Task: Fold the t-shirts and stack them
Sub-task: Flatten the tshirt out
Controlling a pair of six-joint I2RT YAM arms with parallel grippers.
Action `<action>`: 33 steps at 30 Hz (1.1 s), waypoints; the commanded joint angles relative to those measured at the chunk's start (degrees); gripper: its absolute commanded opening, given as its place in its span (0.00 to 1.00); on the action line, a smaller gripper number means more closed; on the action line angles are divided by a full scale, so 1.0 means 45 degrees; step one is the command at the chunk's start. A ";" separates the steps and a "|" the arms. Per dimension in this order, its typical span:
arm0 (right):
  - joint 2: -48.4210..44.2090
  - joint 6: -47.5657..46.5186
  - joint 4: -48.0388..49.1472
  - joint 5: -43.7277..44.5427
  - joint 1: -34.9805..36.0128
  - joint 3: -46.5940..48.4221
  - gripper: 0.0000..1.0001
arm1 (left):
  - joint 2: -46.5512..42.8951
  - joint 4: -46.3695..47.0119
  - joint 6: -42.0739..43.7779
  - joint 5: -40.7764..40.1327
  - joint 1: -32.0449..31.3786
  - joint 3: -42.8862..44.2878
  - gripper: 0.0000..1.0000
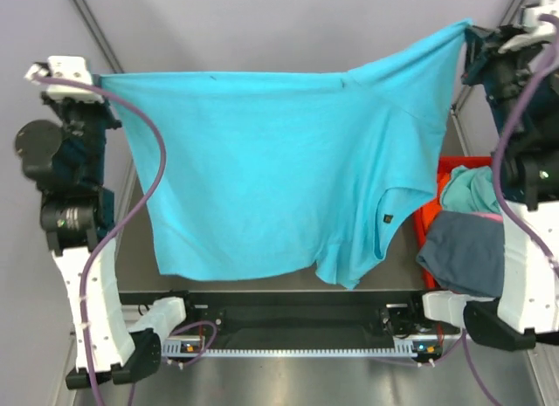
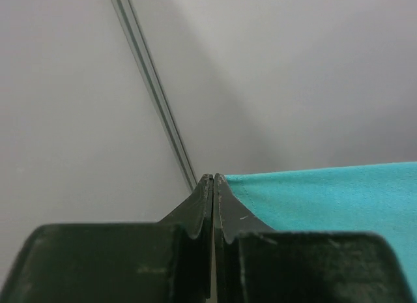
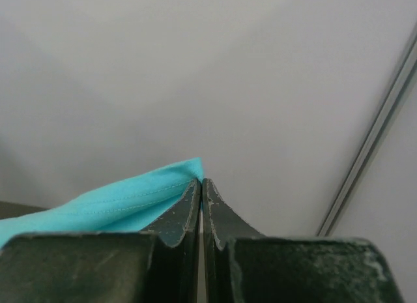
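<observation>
turquoise t-shirt [image 1: 262, 170] held up and spread wide over the desk [image 1: 131, 262], reaching almost from the desk's left edge to its right edge. left gripper [image 1: 94, 78] — jaws pressed together on one upper corner of the cloth, over the far left corner of the desk. in the left wrist view its fingers [image 2: 195, 215] meet with no gap, and the turquoise edge runs out to their right. right gripper [image 1: 470, 32] — jaws likewise clamped on the opposite upper corner, over the far right corner. in the right wrist view a stitched turquoise hem enters the closed fingers [image 3: 225, 218] from the left. the upper edge is taut between the two grippers and slants upward toward the right one in the top view. the body hangs as a loose sheet; whether its lower hem touches the desk cannot be told. a small dark tag [image 1: 387, 219] shows near the lower right fold. at the right edge of the desk a red bin [image 1: 428, 218] holds a slate blue-grey shirt [image 1: 463, 253], with a teal shirt [image 1: 472, 188] behind it.
</observation>
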 commanded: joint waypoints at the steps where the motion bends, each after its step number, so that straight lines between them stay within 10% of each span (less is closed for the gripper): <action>1: 0.1087 -0.0499 0.1233 0.0323 -0.0151 -0.0947 0.00 | 0.0963 0.0469 0.0372 -0.0364 0.0112 -0.1680 0.00; 11: 0.6374 -0.1712 0.4692 0.1336 -0.0131 -0.4488 0.00 | 0.5821 0.4661 0.1797 -0.0479 0.0054 -0.6355 0.00; 20: 1.2552 -0.2355 0.4028 0.2936 0.0024 0.0766 0.00 | 1.2327 0.5567 0.1779 -0.1885 -0.0005 -0.2569 0.00; 33: 1.2808 -0.2982 0.4888 0.3643 0.0454 0.0474 0.00 | 1.2976 0.6875 0.2052 -0.2414 -0.0317 -0.1513 0.00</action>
